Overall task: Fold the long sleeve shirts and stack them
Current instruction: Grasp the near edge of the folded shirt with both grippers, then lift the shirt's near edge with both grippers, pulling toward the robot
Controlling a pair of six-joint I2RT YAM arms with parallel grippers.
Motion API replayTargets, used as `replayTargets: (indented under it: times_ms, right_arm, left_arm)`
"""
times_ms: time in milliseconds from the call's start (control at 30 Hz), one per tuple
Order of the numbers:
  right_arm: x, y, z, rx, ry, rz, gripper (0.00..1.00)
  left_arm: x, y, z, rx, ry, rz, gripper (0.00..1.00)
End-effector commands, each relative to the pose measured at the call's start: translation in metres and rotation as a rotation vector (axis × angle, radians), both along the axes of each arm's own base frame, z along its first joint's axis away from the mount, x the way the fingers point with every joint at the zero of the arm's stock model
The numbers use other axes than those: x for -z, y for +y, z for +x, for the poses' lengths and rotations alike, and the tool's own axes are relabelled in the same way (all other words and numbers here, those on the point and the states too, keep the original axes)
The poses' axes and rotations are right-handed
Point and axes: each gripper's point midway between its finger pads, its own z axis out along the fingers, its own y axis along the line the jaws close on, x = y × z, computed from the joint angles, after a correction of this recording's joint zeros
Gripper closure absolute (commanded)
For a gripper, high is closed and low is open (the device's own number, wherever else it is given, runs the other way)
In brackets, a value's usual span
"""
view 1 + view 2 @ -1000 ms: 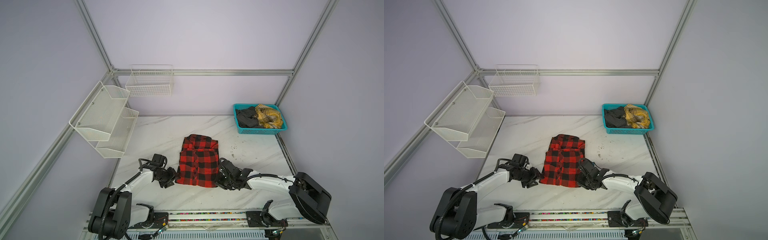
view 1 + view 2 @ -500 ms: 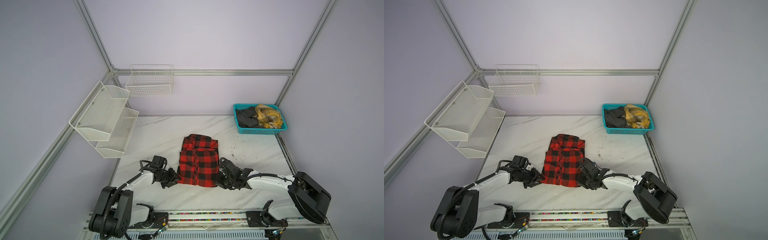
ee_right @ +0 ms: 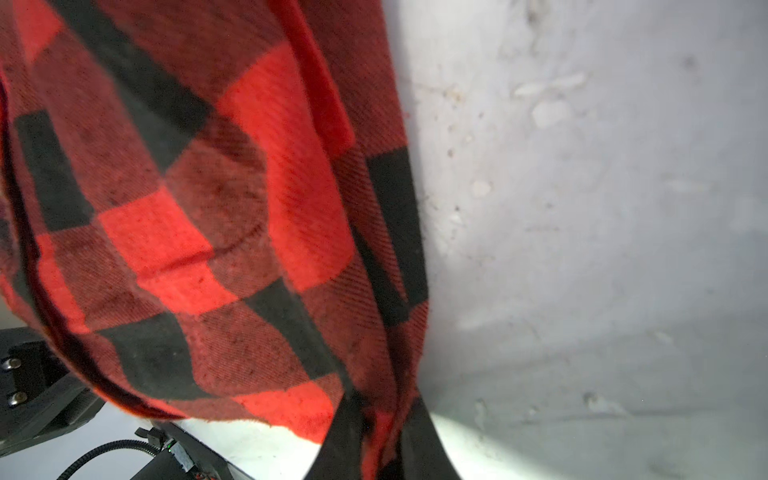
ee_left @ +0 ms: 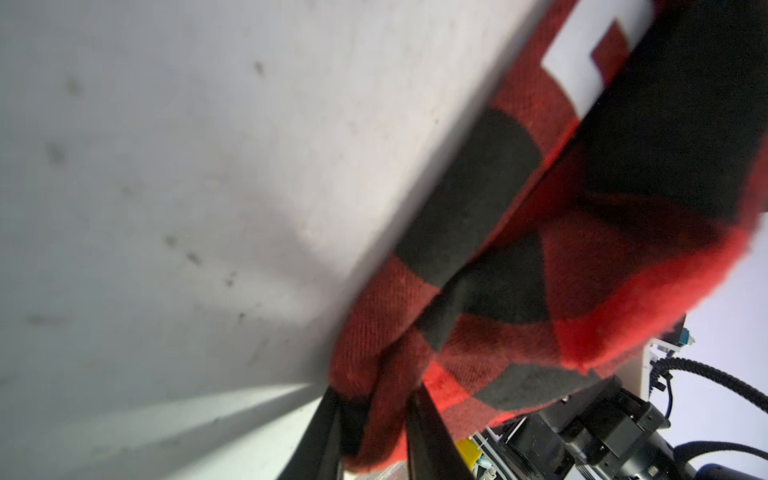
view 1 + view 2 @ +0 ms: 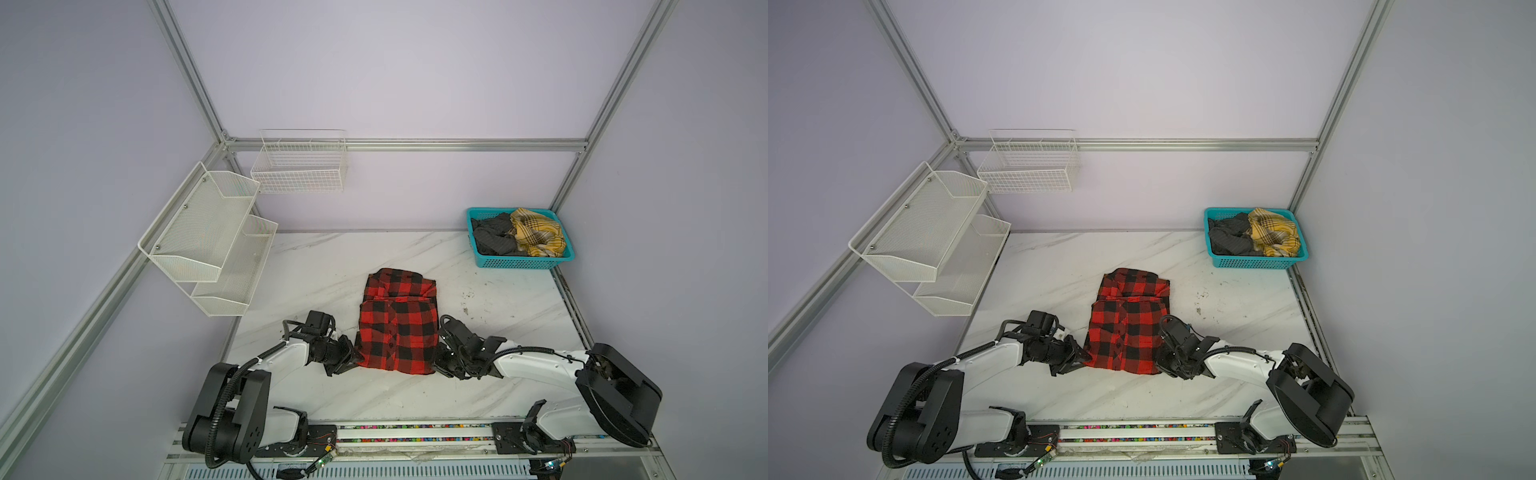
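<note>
The left gripper [image 5: 352, 360] is closed on the near left corner of the flannel shirt [image 5: 397, 332]. In the left wrist view a bunch of red-and-black cloth is pinched between its two black fingers [image 4: 324, 419]. The right gripper [image 5: 439, 365] is clamped the same way on the near right corner, with the hem gathered between its fingers [image 3: 419, 424] in the right wrist view.

Both arms reach in low from their bases at the near edge. The left arm [image 5: 282, 358] and the right arm [image 5: 536, 365] lie almost flat above the table [image 5: 332, 266] and converge on the shirt's hem from either side.

In both top views the shirt rests in the middle of the table as a narrow oblong, collar end far, hem near, button placket facing up. Only the left wrist view shows a white block letter [image 4: 582, 62] on a lower layer of the cloth, and the near corner lifted a little off the marble. The top views show no lettering.

A teal basket [image 5: 523, 262] sits at the far right corner, well apart from the shirt, holding a dark grey garment [image 5: 494, 237] and a yellow plaid garment [image 5: 538, 235]. White mesh shelves [image 5: 199, 232] hang on the left wall and a wire basket [image 5: 299, 166] on the far wall. Nothing lies between the grippers and the shirt.
</note>
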Motion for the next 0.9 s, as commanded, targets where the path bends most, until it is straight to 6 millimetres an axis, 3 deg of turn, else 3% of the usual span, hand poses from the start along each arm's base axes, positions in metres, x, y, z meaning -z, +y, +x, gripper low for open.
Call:
replayTargets:
  times_ms: [0,133,267,400,467,567,733,867]
  right_arm:
    - [0.023,-0.029,-0.013,0.053,0.077,-0.116,0.83]
    - [0.025,-0.028,-0.012,0.044,0.081,-0.127,0.83]
    - [0.025,-0.027,-0.01,0.021,0.084,-0.145,0.83]
    - [0.023,-0.023,-0.007,0.001,0.077,-0.154,0.84]
    - [0.019,-0.021,-0.004,0.002,0.067,-0.152,0.86]
    - [0.007,-0.017,0.002,-0.003,0.036,-0.134,0.89]
    - [-0.01,-0.015,0.008,-0.04,-0.007,-0.146,1.0]
    - [-0.024,-0.018,0.007,-0.05,-0.017,-0.159,1.0]
  left_arm:
    - [0.017,0.022,-0.008,0.0,0.051,0.147,0.75]
    - [0.019,0.022,-0.009,0.003,0.059,0.148,0.71]
    - [0.018,0.02,-0.004,0.001,0.045,0.137,0.72]
    - [0.018,0.014,-0.001,0.022,0.046,0.106,0.85]
    - [0.018,0.014,-0.003,0.024,0.052,0.105,0.94]
    - [0.013,0.012,-0.004,0.017,0.035,0.091,1.0]
    - [0.001,0.008,-0.004,0.023,0.014,0.058,1.0]
    - [-0.01,0.005,-0.008,0.02,-0.009,0.046,1.0]
